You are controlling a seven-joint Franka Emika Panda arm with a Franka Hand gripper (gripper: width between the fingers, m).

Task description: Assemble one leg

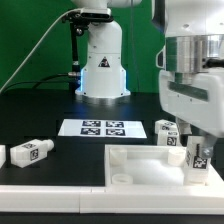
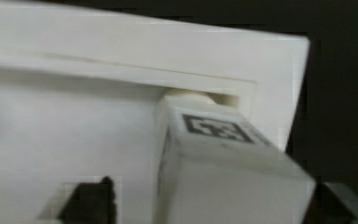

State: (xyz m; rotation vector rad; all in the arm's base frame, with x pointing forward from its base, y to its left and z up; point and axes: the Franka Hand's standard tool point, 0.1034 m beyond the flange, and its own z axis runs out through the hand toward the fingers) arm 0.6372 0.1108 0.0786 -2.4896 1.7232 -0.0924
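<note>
Here the black counter (image 1: 40, 125) carries the large white square piece (image 1: 150, 165), its right edge cut off by the frame. The marker board (image 1: 105, 128) lies behind it. At the exterior view's right, the fingers (image 1: 198, 158) open around the leg (image 1: 199, 160), largely hidden, its end set into a corner pocket. Two loose legs (image 1: 30, 152) lie left.

Arm low at exterior view's right, claw (image 1: 198, 160) pointing down, fingers partly open.
</note>
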